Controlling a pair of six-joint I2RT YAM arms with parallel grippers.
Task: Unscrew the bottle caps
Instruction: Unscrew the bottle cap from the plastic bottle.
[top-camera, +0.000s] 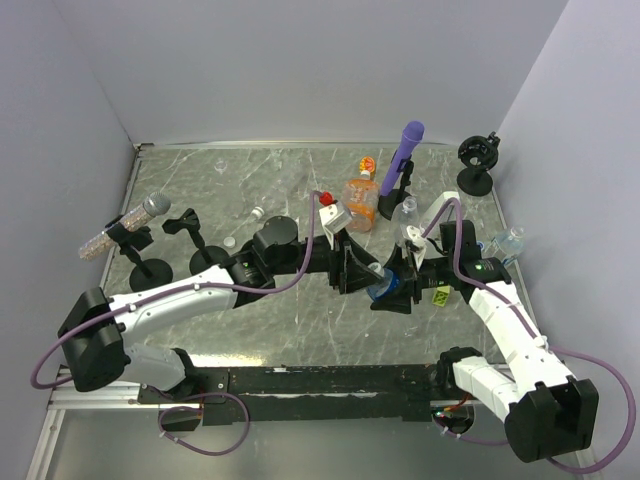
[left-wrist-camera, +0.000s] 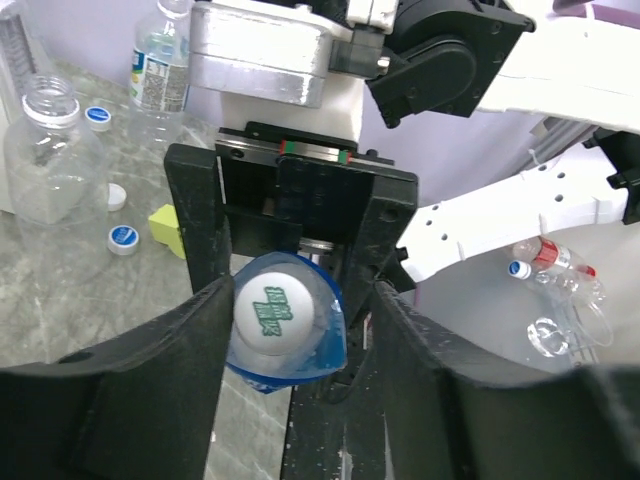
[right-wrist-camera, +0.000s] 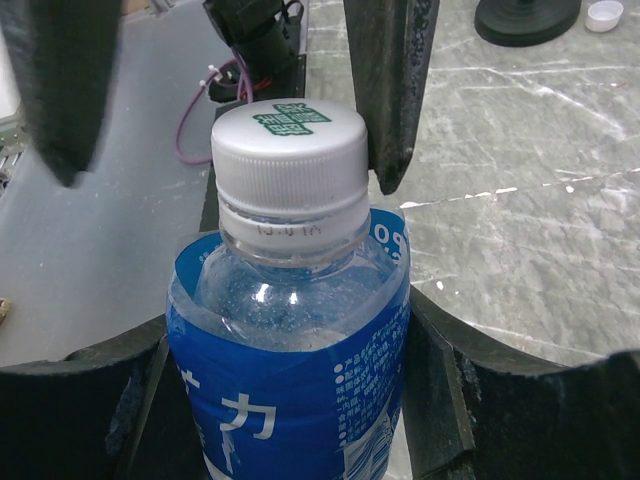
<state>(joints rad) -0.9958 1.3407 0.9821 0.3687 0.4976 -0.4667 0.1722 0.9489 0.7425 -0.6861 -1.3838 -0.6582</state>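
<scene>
Cap (right-wrist-camera: 288, 150) | left gripper (left-wrist-camera: 300, 318) spread around it (right wrist) | right gripper (right-wrist-camera: 290, 400) grips bottle (right-wrist-camera: 285, 330)

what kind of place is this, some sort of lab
Probably a robotics lab cell: a left arm and right arm bolted at the edge of a marble-patterned table, plain pale walls boxing it in, and black clamp stands. The right claw holds a blue-label bottle.

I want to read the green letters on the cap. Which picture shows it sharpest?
Right wrist view: the cap is sharp, green print clear, but the fingers beside it are blurry. Left wrist view: the cap looks softer and washed out. Top view: too small to read.
</scene>
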